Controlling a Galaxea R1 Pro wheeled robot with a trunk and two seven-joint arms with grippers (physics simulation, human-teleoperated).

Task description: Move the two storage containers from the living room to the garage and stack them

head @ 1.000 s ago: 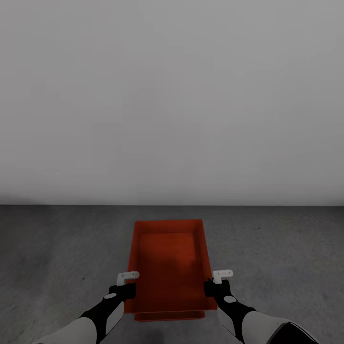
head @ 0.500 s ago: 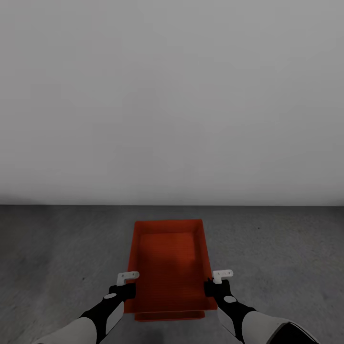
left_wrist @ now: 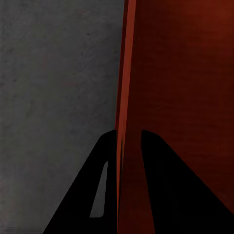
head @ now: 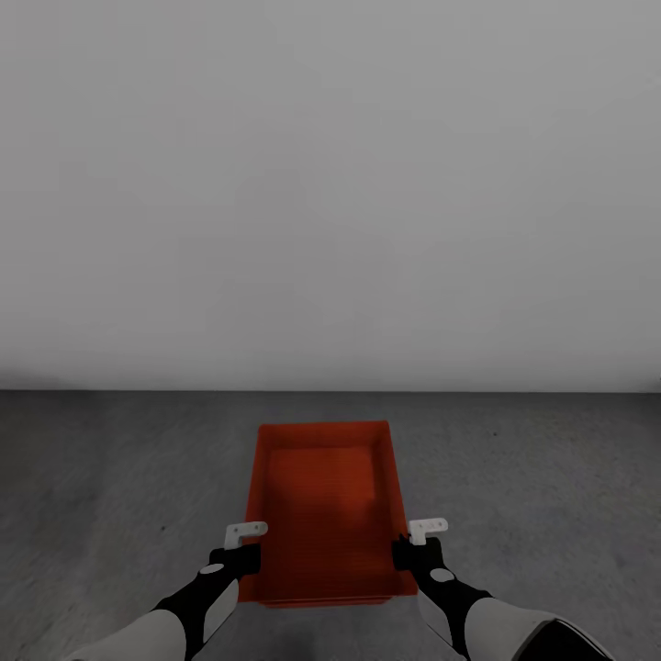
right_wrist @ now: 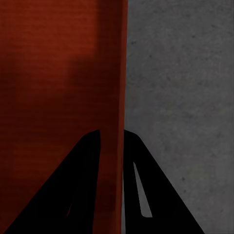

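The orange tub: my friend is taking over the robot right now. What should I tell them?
Left gripper: shut on the left side wall of the storage container, one finger inside and one outside.
Right gripper: shut the same way on the right side wall.
Where: the container is open side up, low over the dark grey floor, facing a white wall.
Done: this container is held low over the grey floor.
Left: let go once it is settled. A thin orange strip shows under its near end. It may be the second container, but I cannot tell, so check before stacking.
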